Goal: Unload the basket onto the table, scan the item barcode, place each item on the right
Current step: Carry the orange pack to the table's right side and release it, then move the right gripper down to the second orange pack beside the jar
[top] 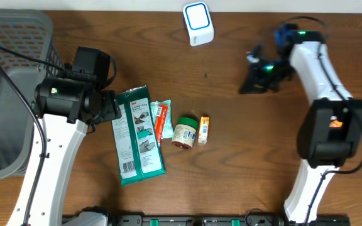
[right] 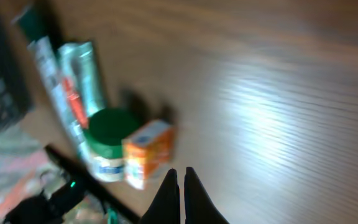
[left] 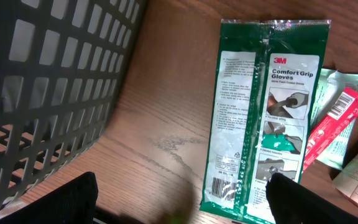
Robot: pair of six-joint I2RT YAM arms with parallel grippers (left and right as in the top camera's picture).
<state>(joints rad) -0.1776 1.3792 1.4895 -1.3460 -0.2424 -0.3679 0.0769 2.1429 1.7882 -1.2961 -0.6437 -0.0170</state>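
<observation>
Several items lie in the middle of the table: a green Comfort Grip Gloves packet (top: 140, 135) (left: 263, 118), a red sachet (top: 162, 120) (left: 331, 127) on a pale green packet, a green-lidded jar (top: 185, 132) (right: 109, 140) and a small orange box (top: 203, 129) (right: 148, 152). The gloves packet shows a barcode (left: 219, 185) near its lower corner. My left gripper (top: 110, 107) (left: 185, 205) stands open at the packet's left edge, one finger over its corner, holding nothing. My right gripper (top: 247, 86) (right: 181, 180) is shut and empty, above bare table to the right of the items.
A white and blue device (top: 198, 24) stands at the back centre. A grey mesh basket (top: 8, 94) (left: 48, 87) fills the left side, close to my left arm. The right wrist view is blurred.
</observation>
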